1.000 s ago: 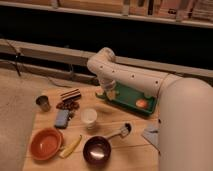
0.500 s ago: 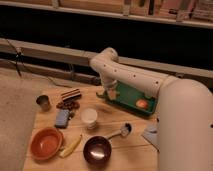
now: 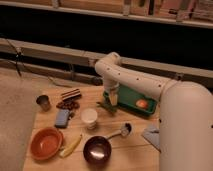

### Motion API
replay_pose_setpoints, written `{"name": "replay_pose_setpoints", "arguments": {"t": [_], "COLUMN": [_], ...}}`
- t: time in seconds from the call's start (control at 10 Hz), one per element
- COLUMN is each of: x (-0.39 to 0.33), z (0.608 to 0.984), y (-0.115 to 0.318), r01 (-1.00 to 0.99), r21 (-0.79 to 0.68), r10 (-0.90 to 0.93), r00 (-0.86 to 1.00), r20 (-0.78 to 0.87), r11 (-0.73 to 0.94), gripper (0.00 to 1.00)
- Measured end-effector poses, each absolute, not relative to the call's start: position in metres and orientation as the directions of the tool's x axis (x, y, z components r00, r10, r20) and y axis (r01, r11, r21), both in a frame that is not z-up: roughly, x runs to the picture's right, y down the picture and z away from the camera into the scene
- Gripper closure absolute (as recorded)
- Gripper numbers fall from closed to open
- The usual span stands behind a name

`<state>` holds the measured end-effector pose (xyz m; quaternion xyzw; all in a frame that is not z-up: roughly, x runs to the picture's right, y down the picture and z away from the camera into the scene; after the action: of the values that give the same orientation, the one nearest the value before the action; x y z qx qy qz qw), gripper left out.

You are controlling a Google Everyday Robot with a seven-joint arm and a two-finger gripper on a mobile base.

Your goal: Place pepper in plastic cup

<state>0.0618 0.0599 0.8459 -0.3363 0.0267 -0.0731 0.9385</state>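
Observation:
The pepper [image 3: 105,106] is a small dark-green shape in the air above the wooden table [image 3: 135,150], just left of the green tray. My gripper [image 3: 114,100] points down at the pepper's right end, right above or on it; whether it touches the pepper is unclear. The plastic cup [image 3: 89,118] is short and white. It stands upright a little to the front left of the pepper, and nothing shows inside it.
A green tray [image 3: 129,97] holds an orange fruit [image 3: 142,103]. Also here are a metal cup [image 3: 44,102], a chocolate bar [image 3: 70,94], a blue packet [image 3: 62,118], an orange bowl [image 3: 46,143], a yellow banana-like item [image 3: 71,146], a dark bowl [image 3: 97,150], a ladle [image 3: 122,131] and a grey cloth [image 3: 151,135].
The arm has hardly moved sideways and the gripper has come down a little. Nothing on the table has moved.

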Motion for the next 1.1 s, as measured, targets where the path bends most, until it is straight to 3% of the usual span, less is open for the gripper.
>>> {"name": "replay_pose_setpoints", "arguments": {"t": [0.2, 0.4, 0.5, 0.7, 1.1], "x": [0.059, 0.076, 0.083, 0.084, 0.026], "z": [0.837, 0.831, 0.830, 0.831, 0.822], "y": [0.051, 0.047, 0.046, 0.048, 0.060], "r01": [0.111, 0.082, 0.090, 0.111, 0.229], "r21": [-0.623, -0.637, -0.644, -0.661, -0.690], "r10": [-0.158, -0.157, -0.167, -0.187, -0.270], "r00": [0.987, 0.986, 0.984, 0.981, 0.962], "r20": [-0.020, -0.063, -0.060, -0.045, 0.051], "r11": [0.774, 0.766, 0.760, 0.742, 0.686], "gripper": [0.33, 0.40, 0.37, 0.22, 0.20]}}
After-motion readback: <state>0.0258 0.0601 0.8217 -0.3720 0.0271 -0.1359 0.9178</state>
